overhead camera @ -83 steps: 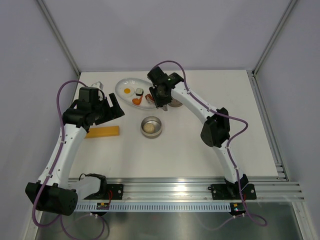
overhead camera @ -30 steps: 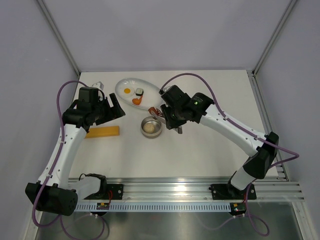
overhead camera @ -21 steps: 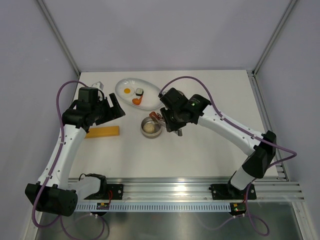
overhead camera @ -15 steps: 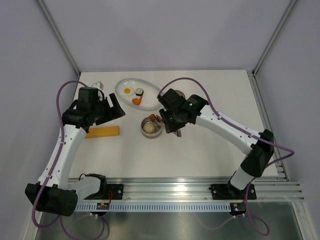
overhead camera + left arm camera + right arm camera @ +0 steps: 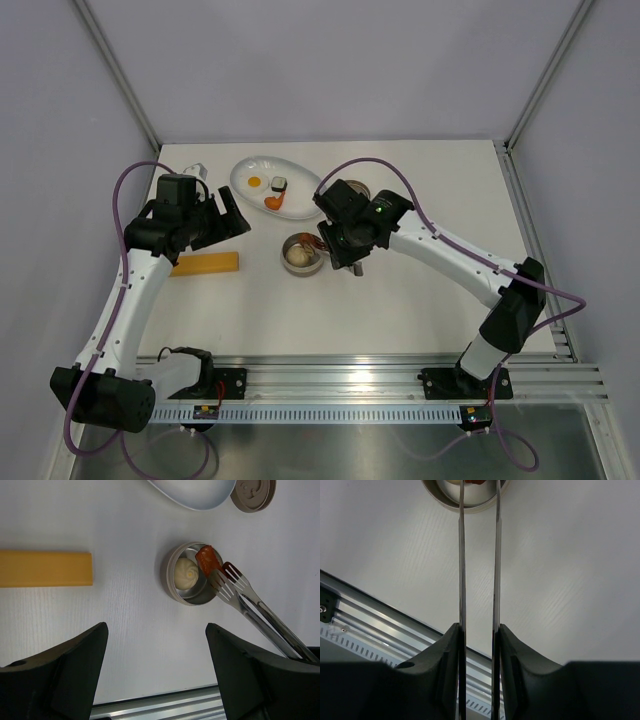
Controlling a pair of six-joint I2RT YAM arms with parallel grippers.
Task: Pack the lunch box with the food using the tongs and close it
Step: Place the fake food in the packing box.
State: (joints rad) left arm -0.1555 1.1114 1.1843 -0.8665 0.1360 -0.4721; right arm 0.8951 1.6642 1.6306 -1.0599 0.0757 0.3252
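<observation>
You are holding the tongs (image 5: 250,602) in the right gripper (image 5: 479,642); their narrowed tips are pinching the sausage (image 5: 206,563) at the rim of the lunch box (image 5: 167,580), beside the beige ball (image 5: 186,572) inside. The left gripper (image 5: 232,215) is hanging wide open.

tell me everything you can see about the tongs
The tongs are slim, shiny silver metal: two thin arms ending in flat slotted tips. The right gripper clamps both arms between its fingers, so they run nearly parallel. They reach to the lunch box, tips pinching the reddish sausage over its rim, beside the beige ball inside. Their joined end is hidden.
</observation>
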